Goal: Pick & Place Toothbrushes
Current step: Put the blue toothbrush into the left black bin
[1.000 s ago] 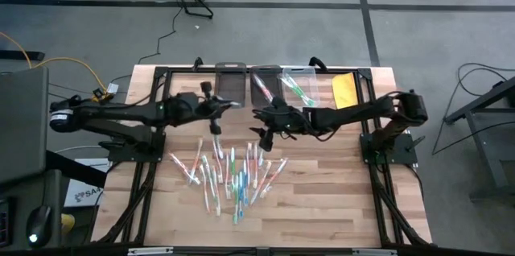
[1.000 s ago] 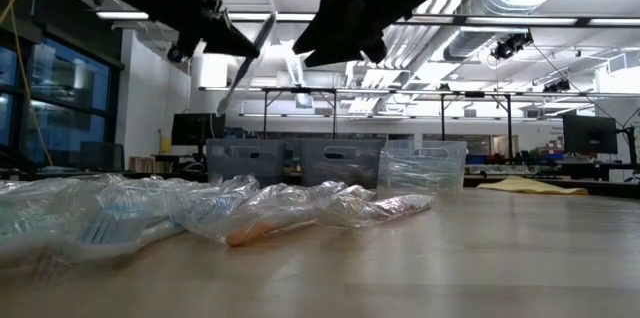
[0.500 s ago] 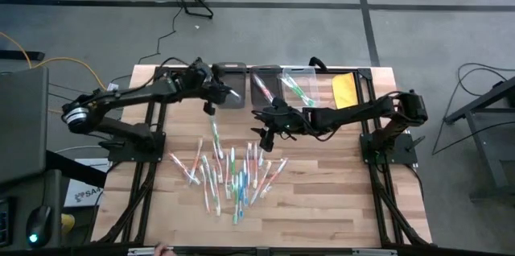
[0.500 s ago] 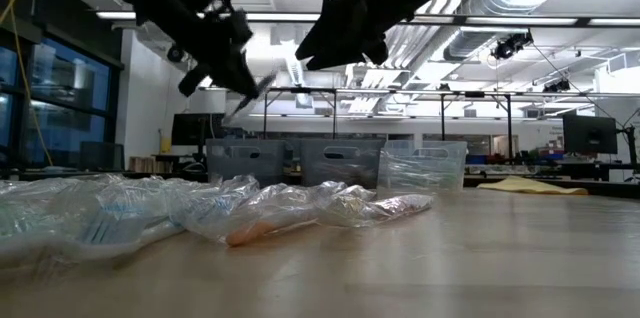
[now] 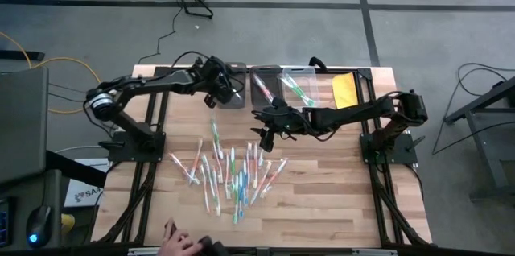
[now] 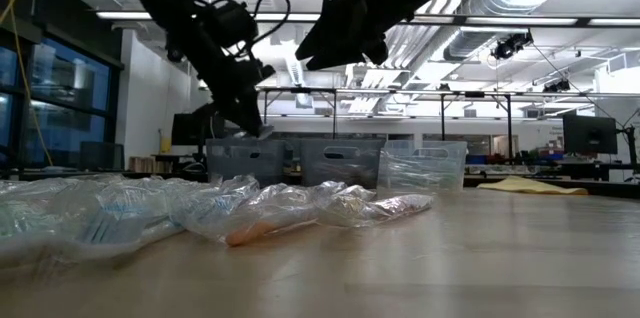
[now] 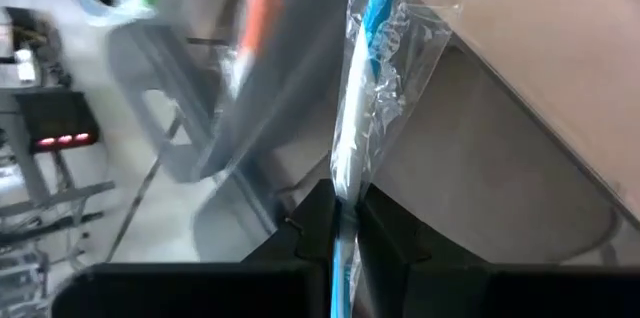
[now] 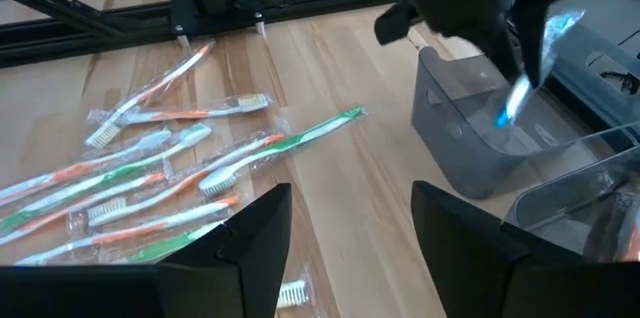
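Holding a wrapped blue toothbrush [image 7: 362,88] pinched tight, the left gripper [image 5: 224,91] hangs over the grey bin [image 5: 233,97]. Right gripper [image 5: 265,133] waits, fingers spread, above the toothbrushes [image 5: 229,171]. My worry: the crinkly wrapper snags and the brush drops outside

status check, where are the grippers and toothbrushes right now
Left gripper shut on a wrapped blue toothbrush, over the left grey bin. Right gripper open, empty, above the toothbrush pile. Nothing in the way.
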Controlling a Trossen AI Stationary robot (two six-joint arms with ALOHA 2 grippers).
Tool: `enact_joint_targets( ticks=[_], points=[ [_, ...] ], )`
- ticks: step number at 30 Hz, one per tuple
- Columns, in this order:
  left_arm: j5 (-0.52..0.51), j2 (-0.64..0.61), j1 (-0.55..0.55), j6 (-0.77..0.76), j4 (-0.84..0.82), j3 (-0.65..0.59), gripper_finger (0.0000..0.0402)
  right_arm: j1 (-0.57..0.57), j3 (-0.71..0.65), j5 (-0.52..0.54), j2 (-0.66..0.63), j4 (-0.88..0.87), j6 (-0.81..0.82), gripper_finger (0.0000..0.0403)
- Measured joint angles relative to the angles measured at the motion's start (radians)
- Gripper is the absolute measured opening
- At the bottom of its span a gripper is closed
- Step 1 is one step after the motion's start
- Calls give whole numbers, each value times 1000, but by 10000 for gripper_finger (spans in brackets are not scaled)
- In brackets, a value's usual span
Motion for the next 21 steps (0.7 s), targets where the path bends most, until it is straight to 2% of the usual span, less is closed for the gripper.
enact_joint_targets(
  ticks=[2, 6, 15, 21],
  points=[
    [-7, 18, 1, 18, -4, 8, 24, -1, 0, 0, 0, 0, 0, 200],
    [-102, 57, 1, 65, -2, 24, 24, -1, 0, 0, 0, 0, 0, 200],
    [-105, 74, 0, 59, 4, 38, 29, -1, -1, 0, 1, 0, 0, 200],
    [-105, 74, 0, 35, 29, 37, 93, -1, -1, 0, 1, -1, 0, 200]
  ],
)
